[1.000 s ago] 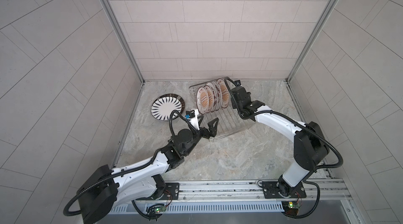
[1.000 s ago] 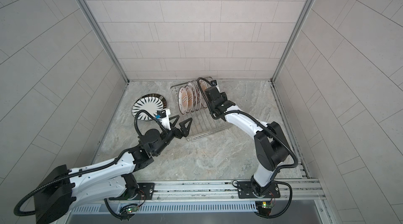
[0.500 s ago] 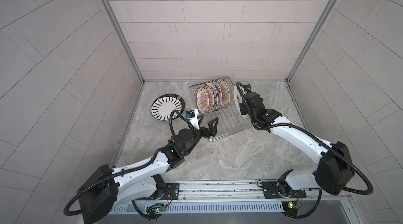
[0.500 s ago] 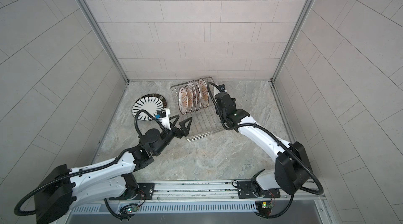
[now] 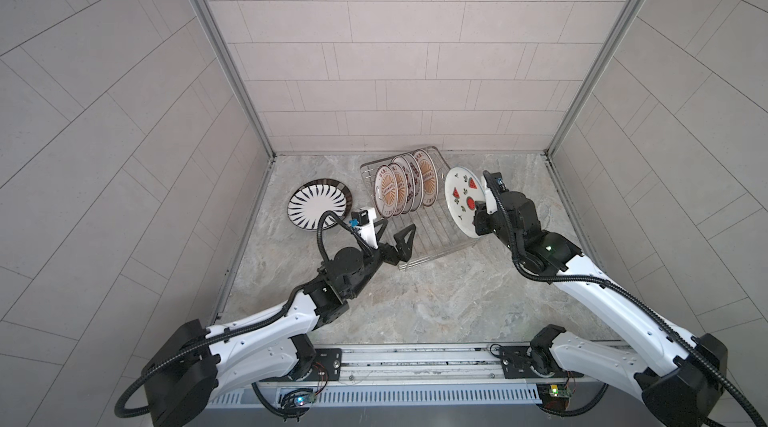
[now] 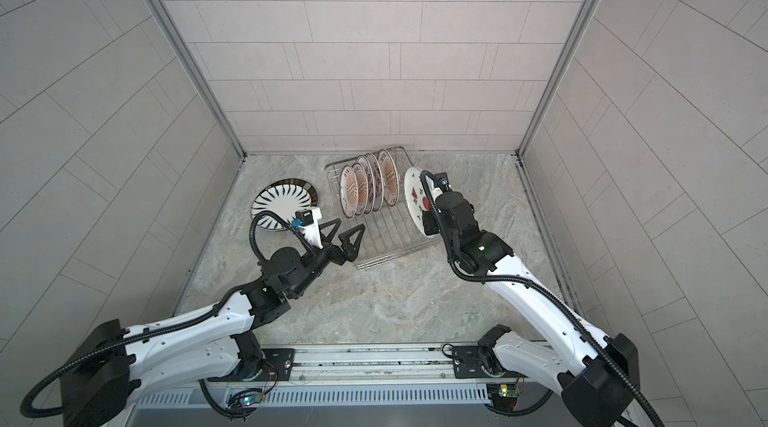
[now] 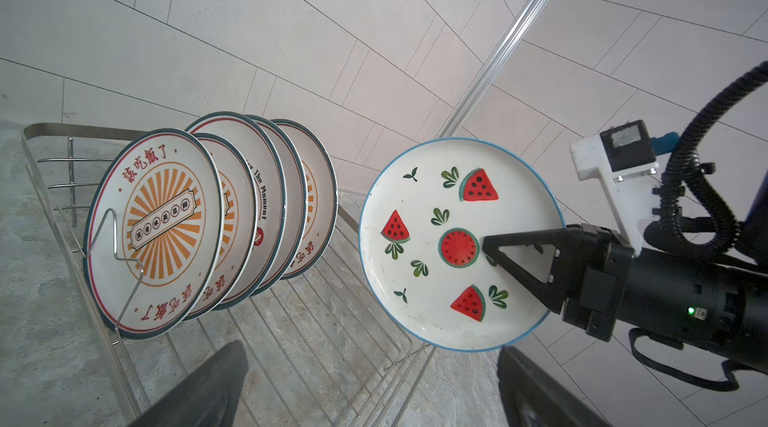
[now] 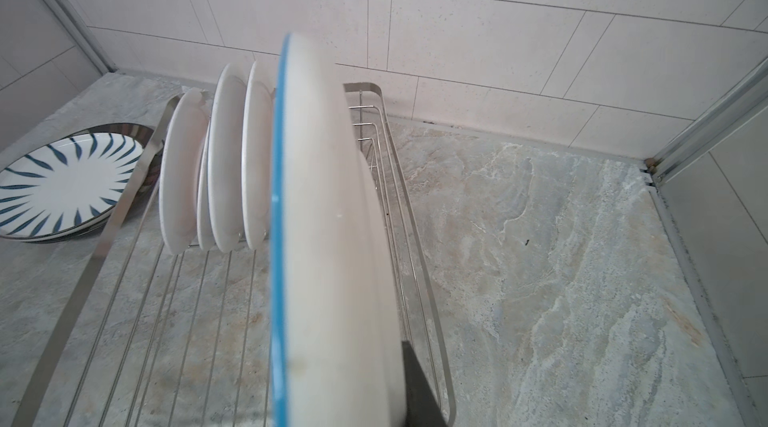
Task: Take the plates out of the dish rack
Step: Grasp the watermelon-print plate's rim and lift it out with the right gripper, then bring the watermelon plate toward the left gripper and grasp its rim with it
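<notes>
left wrist view showed the right pincer (image 7: 485, 244) clenched on the rim of the watermelon plate (image 7: 428, 196), held upright at the dish rack's (image 7: 37, 129) side. such a narrow rim hold could let it swivel, slip and strike rack or worktop (image 5: 436, 292). the left pincer (image 5: 395, 233) hung released nearby; five plates (image 7: 162, 229) stood slotted.

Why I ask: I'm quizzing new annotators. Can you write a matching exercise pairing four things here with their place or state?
Things
1. watermelon plate
2. striped plate
3. sunburst plates
4. left hand

Places or states
A. open, holding nothing
B. standing on edge in the dish rack
C. clamped in the right hand
D. lying flat on the counter

Pairs: 1-C, 2-D, 3-B, 4-A
</notes>
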`<state>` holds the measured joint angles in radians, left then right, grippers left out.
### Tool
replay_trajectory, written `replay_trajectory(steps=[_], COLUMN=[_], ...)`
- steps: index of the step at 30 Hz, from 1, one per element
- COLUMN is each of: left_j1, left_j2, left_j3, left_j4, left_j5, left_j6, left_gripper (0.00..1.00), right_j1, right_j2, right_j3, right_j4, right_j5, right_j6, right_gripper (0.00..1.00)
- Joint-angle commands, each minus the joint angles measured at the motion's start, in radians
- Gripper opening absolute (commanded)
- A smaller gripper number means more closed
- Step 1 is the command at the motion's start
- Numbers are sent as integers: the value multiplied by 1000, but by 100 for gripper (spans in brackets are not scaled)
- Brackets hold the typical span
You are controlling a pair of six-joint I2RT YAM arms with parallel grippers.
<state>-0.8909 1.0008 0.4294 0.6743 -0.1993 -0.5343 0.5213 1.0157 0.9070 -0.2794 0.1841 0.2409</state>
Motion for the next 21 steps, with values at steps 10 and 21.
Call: replay_trajectory(steps=[10,21], left_j1=[-6,18], left_j2=[-45,-69], left_j3=[-28,-92], left_j4=[36,97], left_j5=[133,267], left_j6=[59,129], left_gripper=[100,100], right_j1=[-2,-4], right_j2=[-240,-293], right_j3=[-105,-177], right_j4=[136,276], right_j5=[-195,-492], right_j6=[62,161], right_gripper=[17,17])
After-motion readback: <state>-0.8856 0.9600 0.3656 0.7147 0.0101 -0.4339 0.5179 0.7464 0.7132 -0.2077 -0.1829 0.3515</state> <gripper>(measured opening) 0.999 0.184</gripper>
